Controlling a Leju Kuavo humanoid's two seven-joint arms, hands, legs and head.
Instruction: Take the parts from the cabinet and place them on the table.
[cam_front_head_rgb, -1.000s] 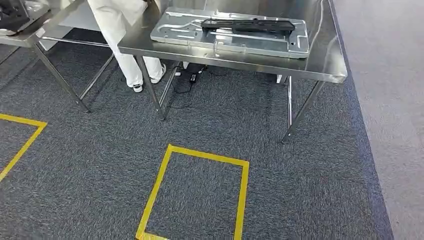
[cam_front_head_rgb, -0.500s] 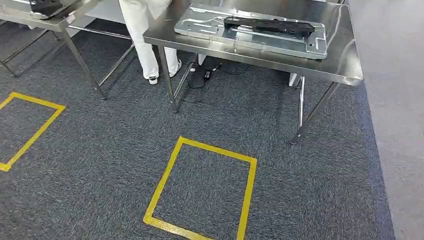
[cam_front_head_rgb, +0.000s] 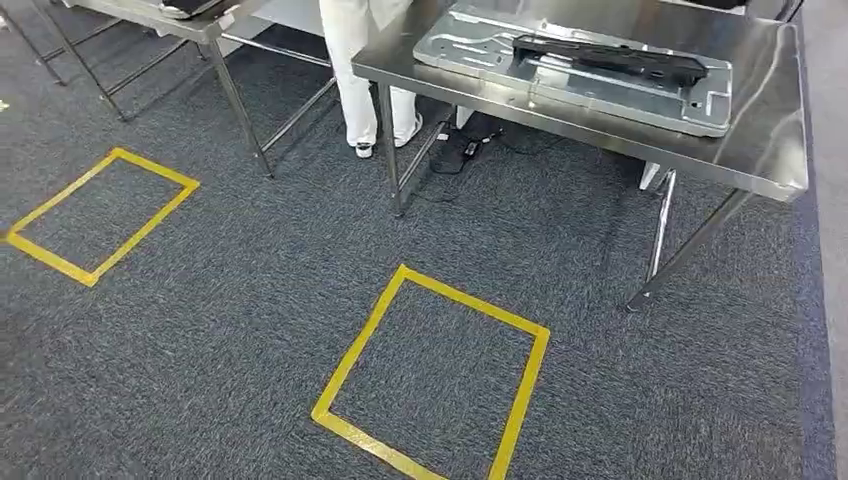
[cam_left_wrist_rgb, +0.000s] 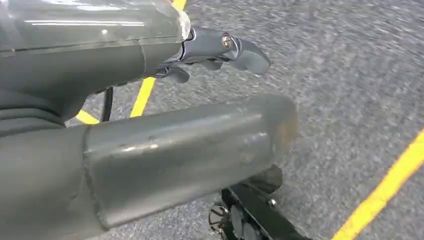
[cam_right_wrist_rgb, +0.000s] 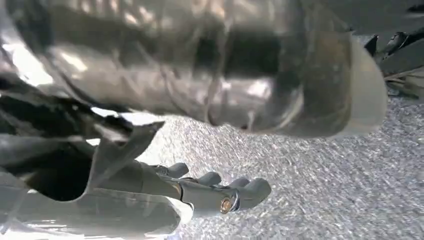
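Robot between trips, both arms hanging.

Left robot hand and right robot hand grasp nothing, fingers loosely apart; a long black part lies delivered on the steel tabletop.

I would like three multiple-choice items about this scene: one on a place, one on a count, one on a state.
1. Where does the long black part lie?
A. on the carpet
B. on the silver metal tray on the steel table
C. inside a yellow square

2. How many yellow tape squares are on the grey carpet?
A. one
B. two
C. four

3. What does the left hand hold?
A. nothing
B. the black part
C. a cable

Answers:
1 B, the head view shows the part resting across the tray on the tabletop.
2 B, one square lies in the middle and another square to the left.
3 A, the left wrist view shows the fingers apart above bare carpet.
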